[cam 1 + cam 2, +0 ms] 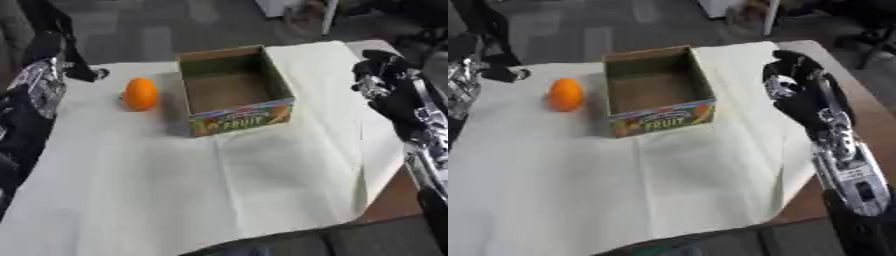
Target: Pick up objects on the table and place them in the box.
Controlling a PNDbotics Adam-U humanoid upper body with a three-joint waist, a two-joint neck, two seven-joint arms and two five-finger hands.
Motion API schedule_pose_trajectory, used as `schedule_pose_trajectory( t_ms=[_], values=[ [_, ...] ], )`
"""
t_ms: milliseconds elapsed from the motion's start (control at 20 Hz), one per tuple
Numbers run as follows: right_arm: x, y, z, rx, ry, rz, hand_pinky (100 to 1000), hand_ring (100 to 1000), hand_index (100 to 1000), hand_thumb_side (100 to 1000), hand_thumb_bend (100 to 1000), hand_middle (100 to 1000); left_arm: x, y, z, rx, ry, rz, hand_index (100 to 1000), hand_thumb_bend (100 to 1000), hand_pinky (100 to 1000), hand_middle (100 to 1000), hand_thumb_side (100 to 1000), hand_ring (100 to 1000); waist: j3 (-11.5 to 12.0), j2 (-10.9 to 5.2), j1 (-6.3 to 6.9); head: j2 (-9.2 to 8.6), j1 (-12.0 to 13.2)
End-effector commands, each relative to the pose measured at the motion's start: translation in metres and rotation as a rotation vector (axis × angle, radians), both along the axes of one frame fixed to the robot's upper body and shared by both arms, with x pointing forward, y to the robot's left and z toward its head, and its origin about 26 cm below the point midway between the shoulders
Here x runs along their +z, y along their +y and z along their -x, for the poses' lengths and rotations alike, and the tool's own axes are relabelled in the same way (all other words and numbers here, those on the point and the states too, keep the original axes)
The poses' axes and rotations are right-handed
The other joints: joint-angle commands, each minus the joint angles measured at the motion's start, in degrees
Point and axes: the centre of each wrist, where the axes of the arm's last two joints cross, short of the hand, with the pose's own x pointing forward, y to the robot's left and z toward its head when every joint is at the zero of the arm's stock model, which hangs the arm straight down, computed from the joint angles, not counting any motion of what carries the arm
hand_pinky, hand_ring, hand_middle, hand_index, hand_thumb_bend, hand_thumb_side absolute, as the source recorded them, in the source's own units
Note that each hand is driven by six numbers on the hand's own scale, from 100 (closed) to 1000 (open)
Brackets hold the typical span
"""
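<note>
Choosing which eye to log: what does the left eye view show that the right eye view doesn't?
Only the left eye view: more of the silver left arm. Only the right eye view: more of the bare brown table beyond the right hand, plus more of its forearm. Both: the orange on the white cloth, left of the empty fruit box.

The word "FRUIT" stands in pale capital letters on the printed near face of the cardboard box [661,119], on a dark band amid bright fruit colours. A line above it is too blurred to read.
</note>
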Motion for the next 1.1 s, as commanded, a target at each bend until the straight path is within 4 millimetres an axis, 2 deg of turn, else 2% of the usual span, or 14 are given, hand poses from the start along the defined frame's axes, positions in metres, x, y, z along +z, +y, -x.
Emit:
schedule_pose_trajectory(
  t_ms=[50,350,650,1100],
  values=[
    [0.010,0.002,-0.002,0.016,-0.030,0.010,631,777,806,304,159,644,0.022,-0.007,-0.003,-0.035,-0.026,-0.024,833,728,722,766,314,807,-0.4,-0.47,-0.17,0.34,0.4],
    [0.013,0.004,-0.003,0.027,-0.036,0.012,631,777,806,307,158,645,0.023,-0.017,-0.003,-0.076,0.002,-0.018,835,754,731,792,333,831,-1.5,0.16,-0.11,0.34,0.8],
    [0.013,0.006,-0.004,0.032,-0.037,0.010,631,777,806,309,157,645,0.014,-0.020,-0.002,-0.100,0.059,0.005,825,770,722,752,330,812,-2.2,0.63,-0.07,0.34,1.2],
    [0.013,0.006,-0.004,0.036,-0.038,0.008,630,777,806,312,154,644,-0.002,-0.019,0.001,-0.107,0.135,-0.005,818,762,719,765,301,810,-2.6,1.19,-0.17,0.34,1.3]
  ],
)
